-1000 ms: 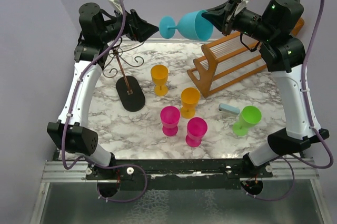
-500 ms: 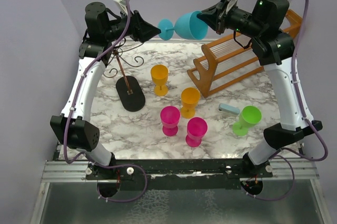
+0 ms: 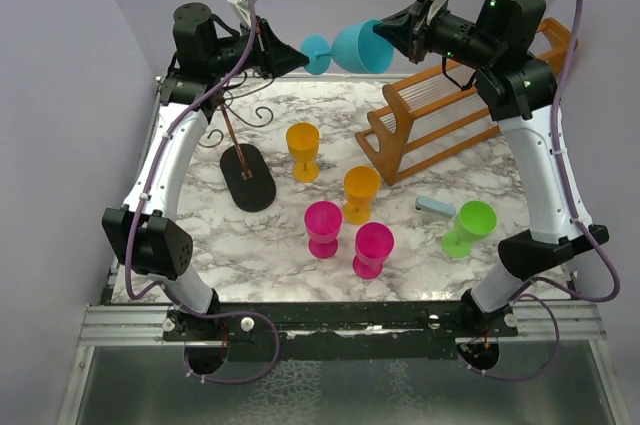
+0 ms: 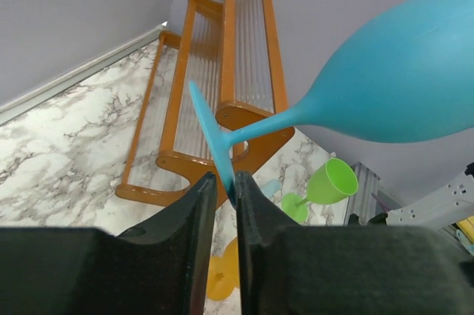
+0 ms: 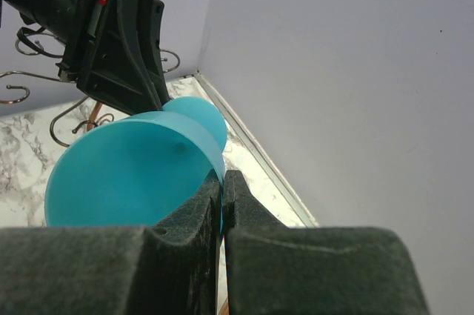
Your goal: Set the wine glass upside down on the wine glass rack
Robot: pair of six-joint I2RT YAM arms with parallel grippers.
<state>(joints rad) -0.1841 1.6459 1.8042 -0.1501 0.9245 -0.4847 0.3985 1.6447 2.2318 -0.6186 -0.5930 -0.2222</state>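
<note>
The blue wine glass point(image 3: 355, 47) hangs on its side high over the back of the table, held between both arms. My right gripper point(image 3: 382, 29) is shut on the bowl's rim point(image 5: 211, 163). My left gripper point(image 3: 300, 57) has closed on the edge of the foot point(image 4: 215, 137); the disc lies against one finger, a sliver of gap at the other. Below the left gripper stands the wine glass rack point(image 3: 232, 110), thin dark wire with curled hooks on a black oval base point(image 3: 248, 177). Its hooks point(image 5: 22, 93) show in the right wrist view.
A large orange wooden slatted rack point(image 3: 450, 115) fills the back right. Two orange glasses point(image 3: 303, 150) point(image 3: 360, 193) and two pink ones point(image 3: 323, 228) point(image 3: 372, 249) stand mid-table. A green glass point(image 3: 468, 227) stands upright next to a small pale blue block point(image 3: 436, 206).
My left gripper moved right to the glass's foot and its jaws closed from wide open onto it. The right arm shifted the glass slightly left and kept its grip.
</note>
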